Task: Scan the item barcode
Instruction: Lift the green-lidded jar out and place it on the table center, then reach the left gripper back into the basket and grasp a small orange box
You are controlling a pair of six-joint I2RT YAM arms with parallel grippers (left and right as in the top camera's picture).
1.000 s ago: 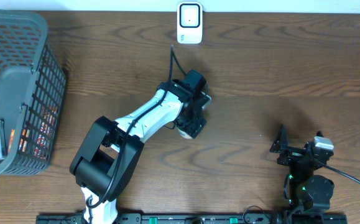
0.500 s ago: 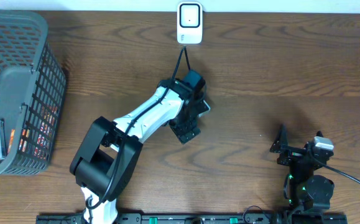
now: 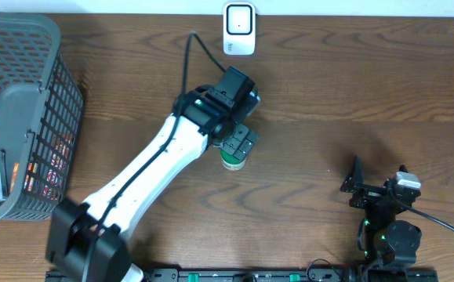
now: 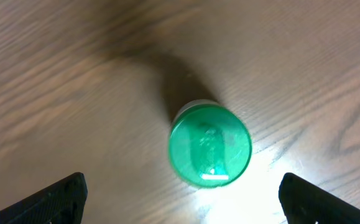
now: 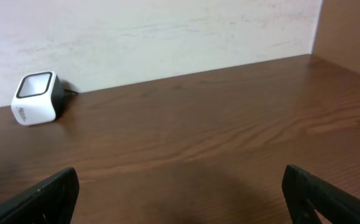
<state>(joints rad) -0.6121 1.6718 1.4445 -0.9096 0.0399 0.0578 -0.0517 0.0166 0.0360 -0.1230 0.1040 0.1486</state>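
The left end effector [image 3: 237, 147] hangs directly over the item, a small round container with a green lid [image 3: 232, 162], near the middle of the wooden surface [image 3: 352, 86]. In the left wrist view its two dark fingertips [image 4: 58, 198] sit at the bottom corners of the frame, spread as wide as they go, with the container in view between them. It holds nothing and does not touch the container [image 4: 209, 146].

The container stands upright and alone on the surface, seen from straight above. Its lid is a glossy green circle with a bright glare spot near its lower edge and a faint raised shape at its centre. A thin pale rim shows along the top edge, and in the overhead view a little of a white body peeks out beneath the lid. Its sides are mostly hidden from these angles.

The right end effector [image 3: 375, 188] rests near the front right of the surface, well apart from the container. Its fingers are also fully spread and empty, as the right wrist view shows [image 5: 183, 199].

A white scanner [image 3: 238, 29] sits at the back edge of the surface, against the wall. A dark grey mesh basket [image 3: 63, 117] stands at the far left.
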